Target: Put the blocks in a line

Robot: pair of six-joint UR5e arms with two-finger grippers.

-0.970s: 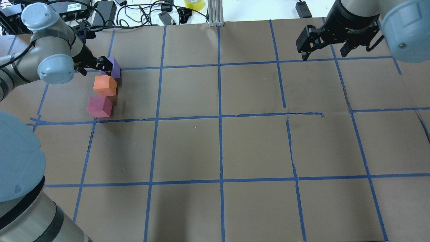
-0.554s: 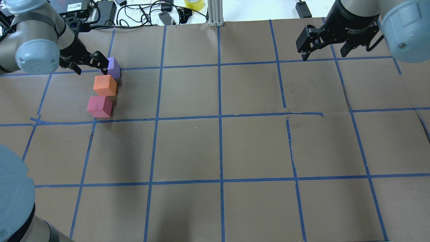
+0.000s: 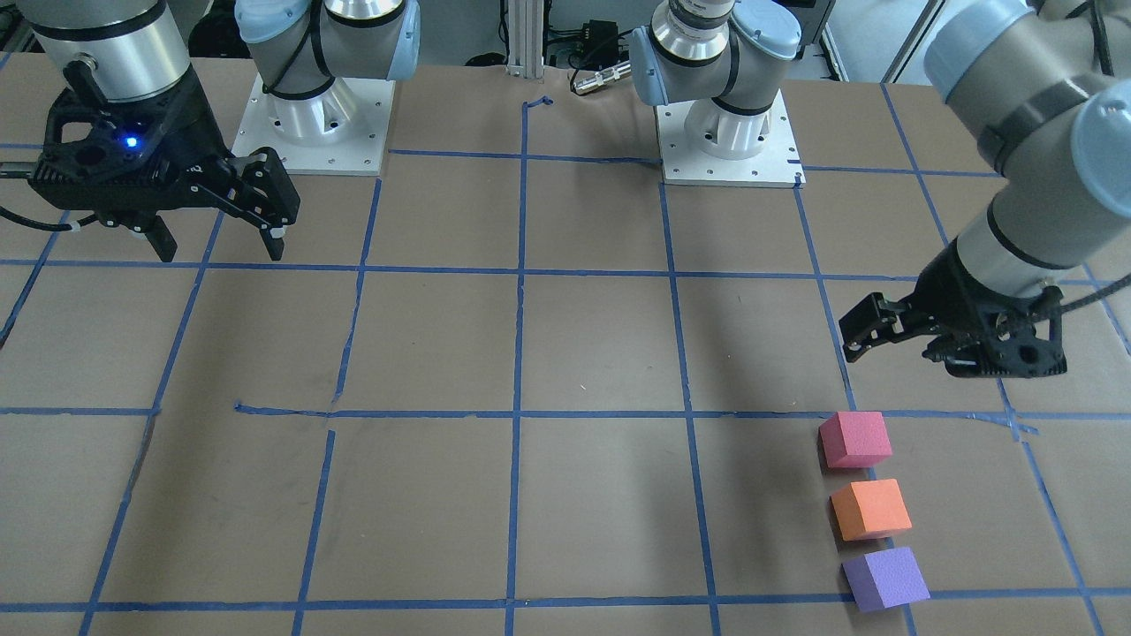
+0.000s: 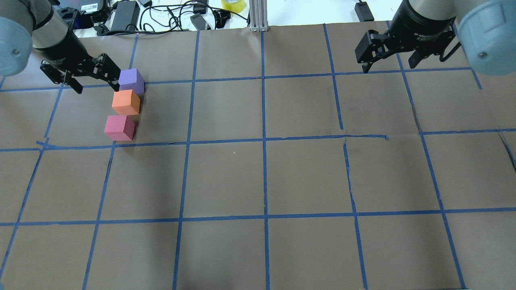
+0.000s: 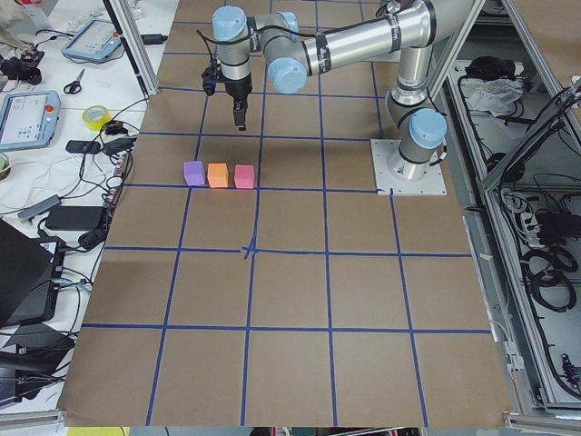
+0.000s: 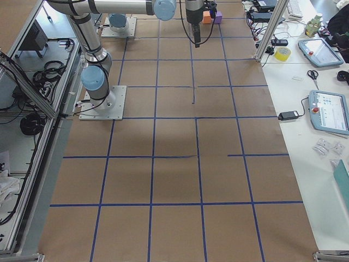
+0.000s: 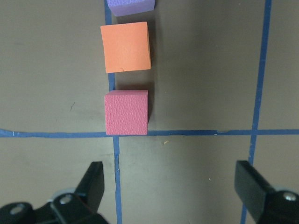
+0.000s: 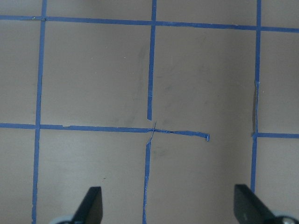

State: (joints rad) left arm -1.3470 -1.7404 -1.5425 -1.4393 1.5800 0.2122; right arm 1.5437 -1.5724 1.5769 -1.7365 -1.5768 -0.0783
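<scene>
Three foam cubes stand in a short row on the brown table: purple block (image 4: 131, 79), orange block (image 4: 125, 102), pinkish-red block (image 4: 119, 127). The front view shows the same row: pinkish-red (image 3: 854, 439), orange (image 3: 870, 509), purple (image 3: 885, 579). My left gripper (image 4: 96, 82) is open and empty, raised above the table beside the row, touching no block. Its wrist view shows wide-apart jaws (image 7: 170, 186) with the pinkish-red block (image 7: 126, 112) nearest and the orange block (image 7: 126, 46) beyond. My right gripper (image 4: 389, 64) is open and empty, far from the blocks.
A blue tape grid covers the table (image 4: 266, 177). Cables, power bricks and a yellow tape roll (image 4: 233, 4) lie beyond the far edge, beside an aluminium post (image 4: 258, 16). The two arm bases (image 3: 724, 132) stand at the robot's side.
My left gripper has left the purple block and drawn away to the left in the overhead view, the arm swinging back. The three blocks and the right arm have not moved.
</scene>
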